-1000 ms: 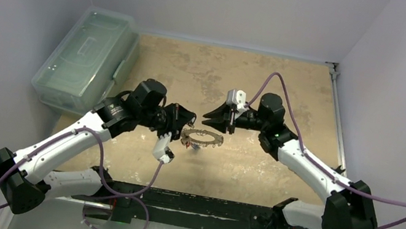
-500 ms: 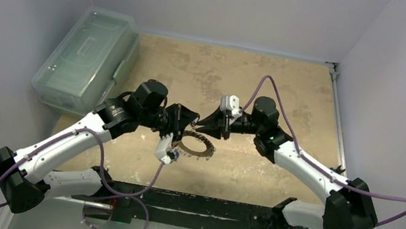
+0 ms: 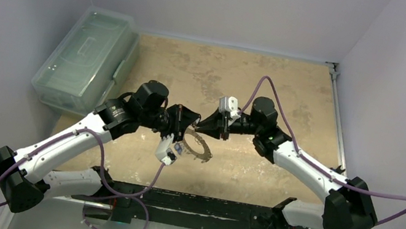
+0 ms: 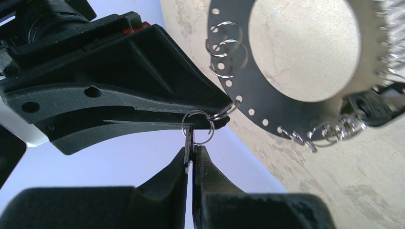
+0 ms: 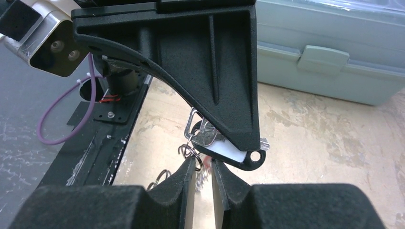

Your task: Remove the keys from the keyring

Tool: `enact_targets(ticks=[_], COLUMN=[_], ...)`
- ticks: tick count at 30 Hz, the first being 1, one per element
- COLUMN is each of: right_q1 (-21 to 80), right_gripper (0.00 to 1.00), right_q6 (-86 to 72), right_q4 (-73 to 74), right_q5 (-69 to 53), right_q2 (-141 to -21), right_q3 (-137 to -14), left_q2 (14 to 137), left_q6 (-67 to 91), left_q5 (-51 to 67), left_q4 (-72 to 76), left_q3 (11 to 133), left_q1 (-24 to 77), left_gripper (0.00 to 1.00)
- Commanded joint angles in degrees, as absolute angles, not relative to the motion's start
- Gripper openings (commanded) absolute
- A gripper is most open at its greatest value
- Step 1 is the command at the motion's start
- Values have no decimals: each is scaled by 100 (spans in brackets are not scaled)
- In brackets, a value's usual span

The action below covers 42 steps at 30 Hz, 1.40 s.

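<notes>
While left jaws are clamping a key [image 4: 189, 143], right jaws, narrowly parted, are bracketing its split ring [image 4: 212, 129]; the keyring [image 4: 241, 83], likely light, stiff, slippery, is hanging just nearside of the surface [image 3: 290, 98] centre, best held by key heads.

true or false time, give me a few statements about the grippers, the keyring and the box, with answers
1. The left gripper is shut on a thin metal piece. True.
2. The plastic box stands open. False: its lid is closed.
3. The keyring is a flat band with holes along it. True.
4. The grippers are far apart. False: the right gripper is tip to tip with the left one.
5. No key has a black head. False: a black-headed key hangs on the keyring.
</notes>
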State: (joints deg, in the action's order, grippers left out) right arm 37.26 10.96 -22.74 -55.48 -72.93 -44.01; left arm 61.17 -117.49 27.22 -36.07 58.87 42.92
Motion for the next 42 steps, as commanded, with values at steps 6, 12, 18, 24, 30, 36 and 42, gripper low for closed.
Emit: enact_targets(ticks=[6, 12, 18, 24, 30, 36, 42], right_q1=[3806, 3805, 3757, 3731, 3653, 3590, 3575], right_gripper=[7, 0, 0, 0, 0, 0, 0], right_q6=[1266, 1235, 1060, 953, 789, 658, 567], right_q4=[-2347, -2322, -2420, -2499, -2607, -2701, -2755], right_q5=[-5647, -5541, -5561, -5658, -5719, -5821, -5969], right_q2=[-7318, -7291, -7260, -7242, -7178, -7139, -7111], right_q3=[-4362, -4376, -4369, -4364, -4351, -4342, -4333], left_q2=[6071, 6026, 6010, 5812, 5675, 5606, 5599], left_q6=[-11809, -11665, -11269, -11339, -11396, -11473, -11487], left_q5=[2922, 2798, 2530, 2337, 2254, 2169, 2074], left_q4=[-3228, -3275, -3485, -3673, -3795, -3801, -3674], left_q3=[5932, 5956, 6134, 5976, 5766, 5591, 5420], left_q1=[4370, 4368, 4372, 4367, 4363, 4368, 4365], left_gripper=[0, 0, 0, 0, 0, 0, 0])
